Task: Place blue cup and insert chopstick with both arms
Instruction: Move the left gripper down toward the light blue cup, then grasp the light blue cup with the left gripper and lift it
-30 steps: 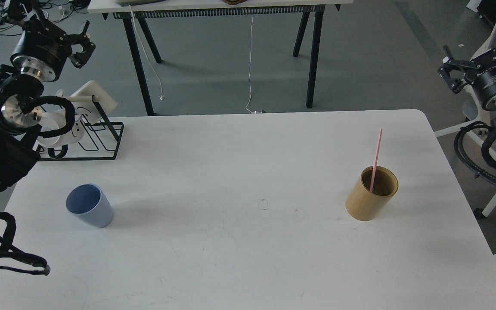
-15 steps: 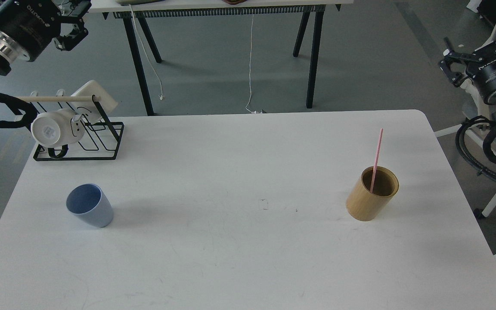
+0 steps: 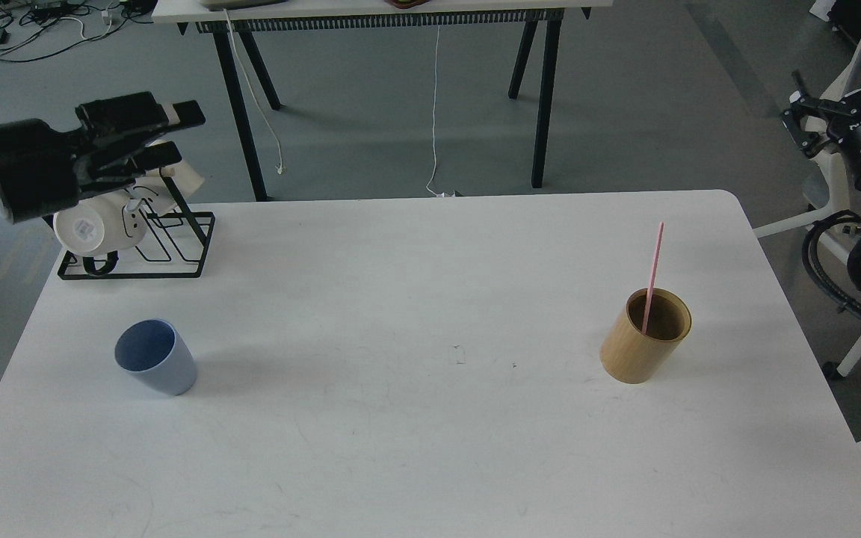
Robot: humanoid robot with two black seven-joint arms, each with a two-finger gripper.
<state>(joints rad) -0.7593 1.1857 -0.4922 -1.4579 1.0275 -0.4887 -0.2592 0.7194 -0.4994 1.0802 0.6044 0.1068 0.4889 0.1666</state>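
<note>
Head view over a white table [image 3: 415,448]: the blue cup [image 3: 156,366] stands upright near the table's left edge, rim up, nothing inside it and nothing touching it. Well apart from it, toward the table's right side, a tan wooden cylinder [image 3: 646,336] holds the pink chopstick [image 3: 652,273], which leans against the cylinder's inner wall and rises high above its rim. At the table's far left corner sits a black wire rack [image 3: 176,250] with a white mug [image 3: 94,226] hung on it, base toward the camera. The left arm reaches in level above that rack, its left claw [image 3: 176,134] pointing right and slightly away with the two fingers spread wide apart and nothing between them; it hangs well clear of the blue cup. Off the table's right edge, the right arm stays raised over the floor, and its right claw [image 3: 812,116] is open, its fingers spread apart. A second table [image 3: 371,11] stands behind.
</note>
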